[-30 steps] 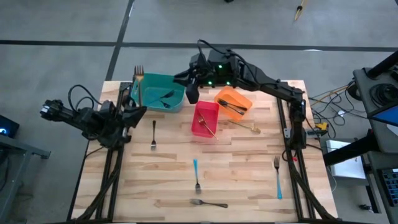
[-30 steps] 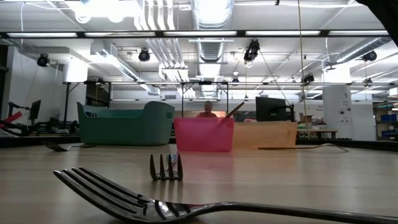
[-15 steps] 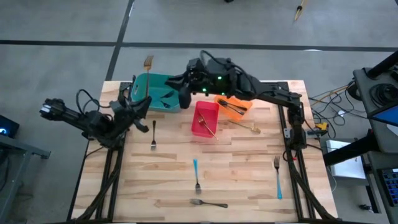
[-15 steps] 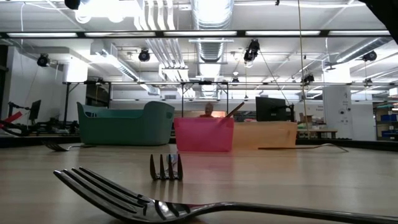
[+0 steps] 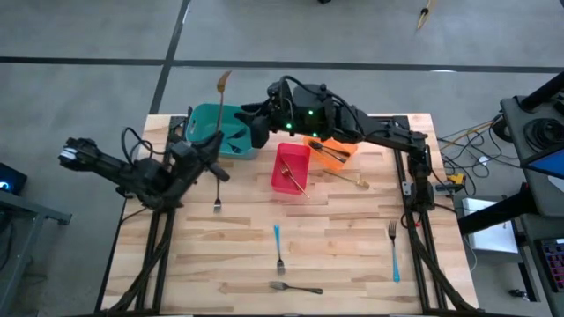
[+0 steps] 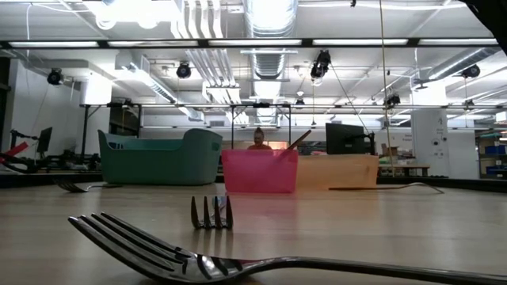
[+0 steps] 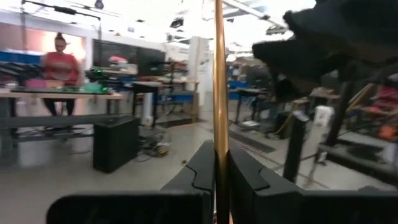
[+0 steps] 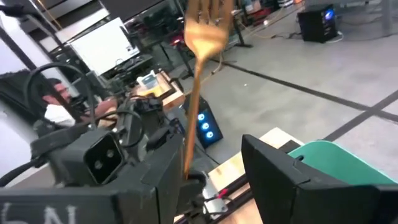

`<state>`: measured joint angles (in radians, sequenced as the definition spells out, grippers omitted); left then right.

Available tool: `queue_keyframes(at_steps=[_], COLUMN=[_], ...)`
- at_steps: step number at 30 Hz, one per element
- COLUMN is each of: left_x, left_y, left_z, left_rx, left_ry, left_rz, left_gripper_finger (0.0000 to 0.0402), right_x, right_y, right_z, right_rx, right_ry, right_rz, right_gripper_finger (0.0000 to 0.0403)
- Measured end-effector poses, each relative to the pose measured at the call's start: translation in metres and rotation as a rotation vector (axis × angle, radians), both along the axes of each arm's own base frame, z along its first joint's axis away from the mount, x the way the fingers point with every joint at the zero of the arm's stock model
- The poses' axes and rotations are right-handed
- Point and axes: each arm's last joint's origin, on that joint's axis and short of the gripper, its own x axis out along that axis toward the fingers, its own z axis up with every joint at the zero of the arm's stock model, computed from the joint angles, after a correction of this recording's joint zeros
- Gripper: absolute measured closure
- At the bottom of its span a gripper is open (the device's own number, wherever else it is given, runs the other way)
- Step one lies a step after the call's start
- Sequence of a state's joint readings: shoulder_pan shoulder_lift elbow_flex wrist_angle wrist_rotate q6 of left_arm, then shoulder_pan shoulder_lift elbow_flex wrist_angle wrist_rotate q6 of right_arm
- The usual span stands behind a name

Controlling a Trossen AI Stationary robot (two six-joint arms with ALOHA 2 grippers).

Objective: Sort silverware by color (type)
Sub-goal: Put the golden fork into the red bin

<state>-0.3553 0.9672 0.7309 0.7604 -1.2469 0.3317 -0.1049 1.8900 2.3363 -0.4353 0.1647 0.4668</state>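
1. The slim gold metal fork (image 5: pixel 223 85) stands upright in the upper-left part of the high view, above the teal plastic bin (image 5: pixel 226 129), tines up.
2. The left gripper (image 7: pixel 215 163) has its jaws shut on the fork's handle low down; in its wrist view the shaft rises straight between them.
3. The right gripper (image 5: pixel 261 132), at the bin's right edge, has its jaws apart and empty.
4. The fork looks light, stiff and smooth, so likely to swivel in a pinch; a mid-handle grip across the flat would steady it.
5. Other forks lie on the wooden bench (image 5: pixel 352 255).
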Motion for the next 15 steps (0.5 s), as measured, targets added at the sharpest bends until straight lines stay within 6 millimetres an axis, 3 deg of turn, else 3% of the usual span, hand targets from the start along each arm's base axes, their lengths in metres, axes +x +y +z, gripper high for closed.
queue_keyframes(at_steps=[15], left_x=[0.030], left_y=[-0.010], left_z=[0.006], left_rx=[-0.013], left_ry=[0.043], left_rz=[0.048], left_gripper_finger=[0.0400], right_x=[0.012], right_y=[0.002], right_z=[-0.005], right_rx=[-0.018], right_ry=[-0.046], right_rz=[0.006], right_gripper_finger=[0.0257])
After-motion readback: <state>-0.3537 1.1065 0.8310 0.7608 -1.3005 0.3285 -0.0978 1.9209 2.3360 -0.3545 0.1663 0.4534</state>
